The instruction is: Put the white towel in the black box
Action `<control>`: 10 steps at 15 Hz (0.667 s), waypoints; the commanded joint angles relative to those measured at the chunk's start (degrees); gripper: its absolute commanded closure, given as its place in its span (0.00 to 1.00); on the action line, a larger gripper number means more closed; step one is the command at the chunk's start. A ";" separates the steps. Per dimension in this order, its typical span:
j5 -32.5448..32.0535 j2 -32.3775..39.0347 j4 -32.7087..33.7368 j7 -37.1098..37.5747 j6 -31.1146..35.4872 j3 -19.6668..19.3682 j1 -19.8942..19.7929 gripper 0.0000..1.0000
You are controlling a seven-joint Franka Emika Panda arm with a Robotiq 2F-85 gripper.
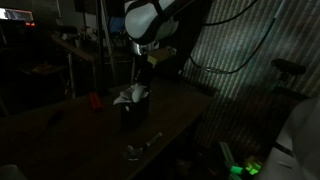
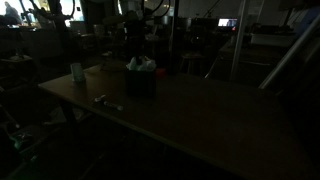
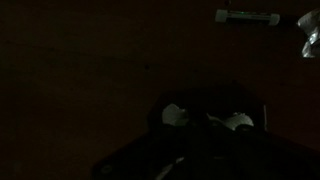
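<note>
Presently the crumpled white cloth towel [image 1: 130,96] sits bunched in the open top of the square black box [image 1: 133,114], toward the far edge of the tabletop [image 2: 200,112], directly beneath the dark Robotiq gripper [image 1: 141,74] (finger spacing cannot be told); any retreat would run straight up.

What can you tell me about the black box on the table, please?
The black box is small, dark and open-topped; its material cannot be told in this dim light. It stands upright on the brown table. The white towel sits bunched in its mouth, sticking up over the rim. The end effector hangs right above it; whether they touch cannot be told.
</note>
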 commanded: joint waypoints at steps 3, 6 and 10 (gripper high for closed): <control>-0.89 1.81 5.99 -1.15 -1.27 -0.42 -0.29 1.00; 1.53 2.48 6.54 -2.19 -0.99 -0.59 -0.41 1.00; 5.78 3.16 5.99 -3.58 -0.96 -0.56 -0.47 1.00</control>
